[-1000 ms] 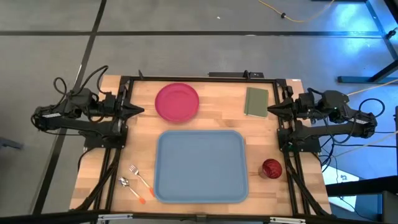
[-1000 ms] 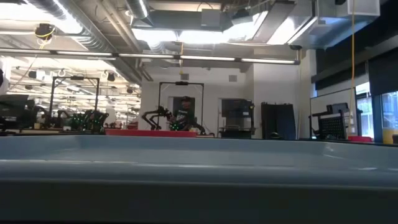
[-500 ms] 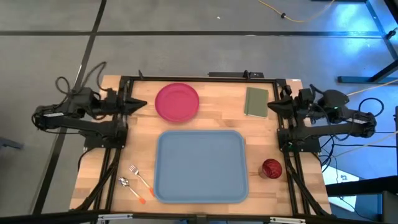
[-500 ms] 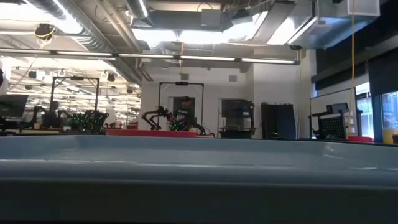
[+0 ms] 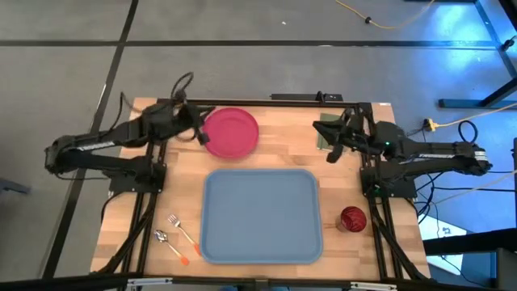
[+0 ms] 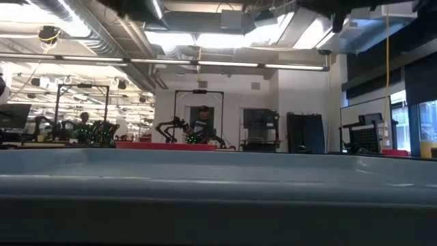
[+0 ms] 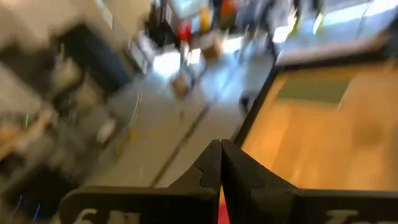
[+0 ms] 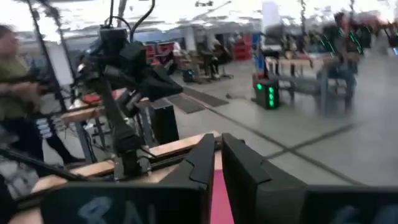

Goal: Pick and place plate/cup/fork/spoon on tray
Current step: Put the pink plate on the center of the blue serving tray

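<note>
Tray (image 5: 260, 215) sat bare; both arms reached inward.
Left gripper (image 5: 201, 131) fingers together beside plate (image 5: 232, 132); right gripper (image 5: 329, 144) nearly together over green pad (image 5: 326, 128). Cup (image 5: 352, 219), fork (image 5: 181, 229), spoon (image 5: 167, 242) lay on table (image 5: 283, 158).

Grey floor (image 5: 242, 20), ceiling ducts (image 6: 102, 27), strip lights (image 6: 225, 39)

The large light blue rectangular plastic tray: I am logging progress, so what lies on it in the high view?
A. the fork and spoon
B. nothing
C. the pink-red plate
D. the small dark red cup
B: the large light blue rectangular plastic tray is bare, with the flat round pink-red plastic plate beyond it, the small dark red cup to one side and the silver fork and spoon on the other.
</note>
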